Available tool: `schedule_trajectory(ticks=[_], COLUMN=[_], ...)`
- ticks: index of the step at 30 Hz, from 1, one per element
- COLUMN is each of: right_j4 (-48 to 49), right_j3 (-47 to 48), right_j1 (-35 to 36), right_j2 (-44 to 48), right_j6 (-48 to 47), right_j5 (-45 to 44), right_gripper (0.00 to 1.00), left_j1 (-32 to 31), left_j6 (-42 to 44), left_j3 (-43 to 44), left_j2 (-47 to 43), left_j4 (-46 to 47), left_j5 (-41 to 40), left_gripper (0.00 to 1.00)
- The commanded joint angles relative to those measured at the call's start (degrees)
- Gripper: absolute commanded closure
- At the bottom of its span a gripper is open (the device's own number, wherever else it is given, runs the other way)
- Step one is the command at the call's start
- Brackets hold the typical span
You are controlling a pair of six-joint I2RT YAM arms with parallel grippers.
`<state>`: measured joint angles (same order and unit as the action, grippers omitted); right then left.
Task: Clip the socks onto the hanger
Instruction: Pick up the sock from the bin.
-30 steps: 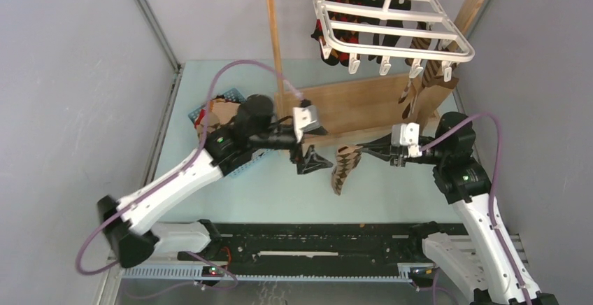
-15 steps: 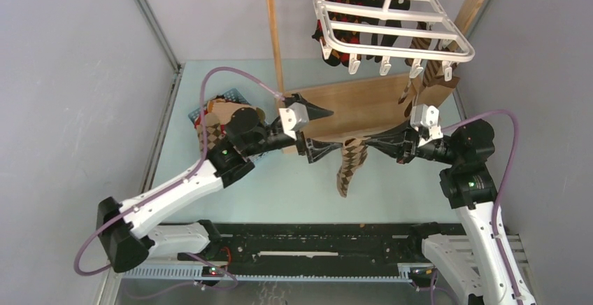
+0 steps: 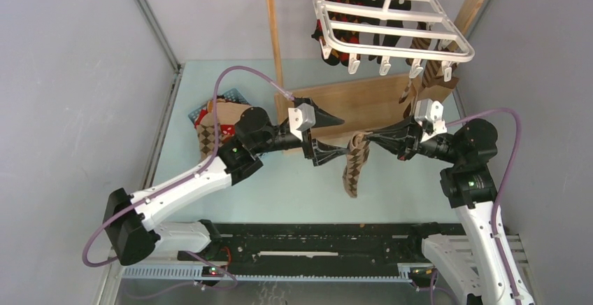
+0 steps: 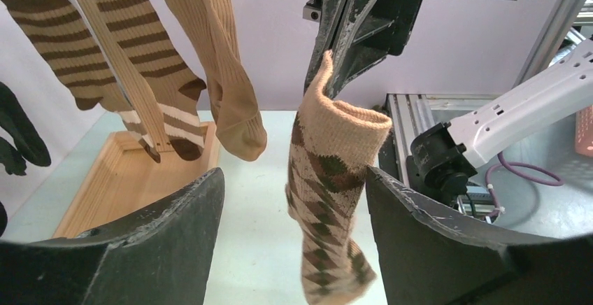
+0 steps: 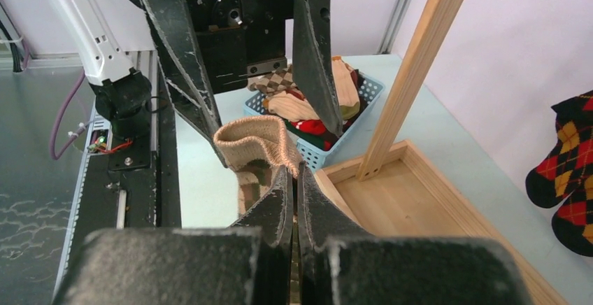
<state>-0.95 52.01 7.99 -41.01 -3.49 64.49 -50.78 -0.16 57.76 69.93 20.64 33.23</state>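
Brown/tan argyle sock point(image 3: 355, 168) is light, soft knit and totally limp. It hangs straight down over the bench point(image 3: 280, 193), so it'll swing & fold, w/ no stiffness to push against; not fragile, prob. grippy enough. Best hold is the ribbed cuff near its rim, since that edge has to go into a clip on the hanger point(image 3: 391, 31), which hangs above & behind w/ other socks already clipped on. Right gripper point(image 3: 370, 139) is pinched fully closed on one side of the cuff, forearm reaching in roughly level from the right. Left gripper point(image 3: 341, 135) comes in about level from the opposite side, jaws spread wide and straddling the sock just below the cuff. It grips nothing, & contact w/ the fabric can't be confirmed. Next move prob. needs a pinch on the cuff's free side.
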Motion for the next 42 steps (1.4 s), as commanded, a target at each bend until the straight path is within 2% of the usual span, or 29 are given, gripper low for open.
schedule_trajectory(ticks=[1, 7, 14, 16, 18, 21, 25, 29, 39, 42], right_j4=[3.1, 4.2, 5.9, 6.4, 6.8, 6.8, 7.3, 7.1, 6.2, 6.1], right_j3=[0.0, 0.0, -0.4, -0.7, -1.0, -1.0, -1.0, -1.0, -1.0, -1.1], right_j1=[-0.4, -0.5, -0.5, -0.5, -0.5, -0.5, -0.5, -0.5, -0.5, -0.5], right_j2=[-0.1, 0.1, 0.3, 0.5, 0.5, 0.5, 0.5, 0.5, 0.6, 0.7], right_j6=[2.5, 4.6, 7.2, 7.9, 8.4, 8.6, 9.1, 9.2, 8.6, 8.5], right_j5=[-1.4, -2.4, -2.8, -2.7, -2.7, -2.6, -2.4, -2.3, -2.0, -1.9], right_gripper=[1.00, 1.00, 1.00, 1.00, 1.00, 1.00, 1.00, 1.00, 1.00, 1.00], left_j1=[-0.3, -0.4, -1.7, -1.9, -2.0, -2.0, -2.0, -2.0, -2.0, -2.1], left_j6=[-0.2, -1.1, -1.0, -1.3, -2.1, -2.8, -2.8, -2.4, -3.5, -3.7], left_j3=[-1.1, -1.4, -0.8, -0.4, 0.2, 0.9, 1.1, 1.0, 1.6, 1.8], left_j2=[-3.1, -3.2, -1.6, -1.1, -0.3, 0.4, 0.8, 0.5, 0.6, 0.8], left_j4=[3.7, 6.4, 7.0, 7.0, 7.0, 7.0, 7.1, 7.1, 7.5, 7.7], left_j5=[1.2, 2.7, -1.4, -2.0, -2.0, -2.0, -2.6, -3.0, -2.5, -1.9], left_gripper=[0.21, 0.20, 0.22, 0.26, 0.36, 0.44, 0.48, 0.58, 0.59, 0.74])
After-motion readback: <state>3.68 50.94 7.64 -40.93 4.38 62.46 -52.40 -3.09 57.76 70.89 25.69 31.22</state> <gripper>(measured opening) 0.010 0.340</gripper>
